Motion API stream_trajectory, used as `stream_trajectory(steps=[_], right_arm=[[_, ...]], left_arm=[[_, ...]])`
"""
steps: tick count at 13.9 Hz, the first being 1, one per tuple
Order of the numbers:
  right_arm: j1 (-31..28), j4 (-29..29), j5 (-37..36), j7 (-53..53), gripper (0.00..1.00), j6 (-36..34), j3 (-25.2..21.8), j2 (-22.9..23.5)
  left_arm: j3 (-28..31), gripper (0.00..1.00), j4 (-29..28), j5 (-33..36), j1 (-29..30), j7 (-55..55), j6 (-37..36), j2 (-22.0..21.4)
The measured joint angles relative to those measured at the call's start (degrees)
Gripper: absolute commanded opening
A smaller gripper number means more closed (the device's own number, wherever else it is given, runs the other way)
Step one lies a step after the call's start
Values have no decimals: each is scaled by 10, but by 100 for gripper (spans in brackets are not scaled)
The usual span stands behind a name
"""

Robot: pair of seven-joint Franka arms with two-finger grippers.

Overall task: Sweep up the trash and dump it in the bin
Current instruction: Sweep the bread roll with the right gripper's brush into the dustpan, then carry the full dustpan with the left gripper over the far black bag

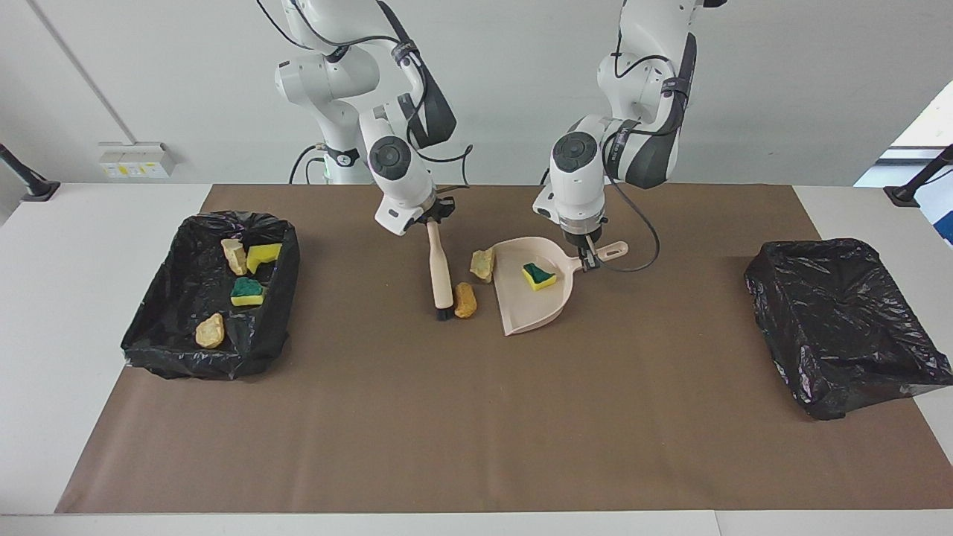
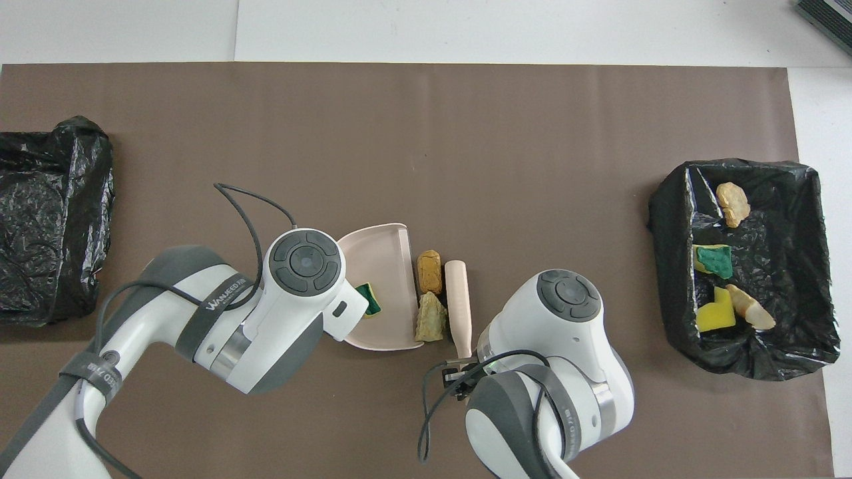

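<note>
Trash lump [image 1: 465, 300] lies lengthwise along dustpan [image 1: 521, 305] mouth; right pincer [image 1: 430, 220] grasping brush [image 1: 441, 272].

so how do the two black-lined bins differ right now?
The bin at the right arm's end holds four trash pieces: two sponge bits and two beige lumps. The bin at the left arm's end shows no pieces inside. The first bin's liner sits open like a tray; the second bin's liner looks more crumpled. Both have black plastic liners.

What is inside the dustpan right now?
One green-and-yellow sponge bit lies inside the dustpan. Two lumps, a beige chunk and a golden-brown lump, sit at its open edge, not inside. In the overhead view the left gripper's arm covers the pan's handle end.
</note>
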Motion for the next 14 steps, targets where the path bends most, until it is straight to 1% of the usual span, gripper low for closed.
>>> stream_trajectory(steps=[4,7,9,10,11,14], right_arm=[[39,1,60,24,0,29,0,-1],[41,9,87,24,0,30,0,-2],[41,21,90,36,0,27,-1,-9],[41,30,86,45,0,14,-2,-16],[40,38,69,51,0,-13,-5,-28],[38,49,-50,81,0,-101,-11,-67]], left_arm=[[0,0,0,0,0,0,0,0],[0,0,0,0,0,0,0,0],[0,0,0,0,0,0,0,0],[0,0,0,0,0,0,0,0],[0,0,0,0,0,0,0,0],[0,0,-1,0,4,1,4,0]])
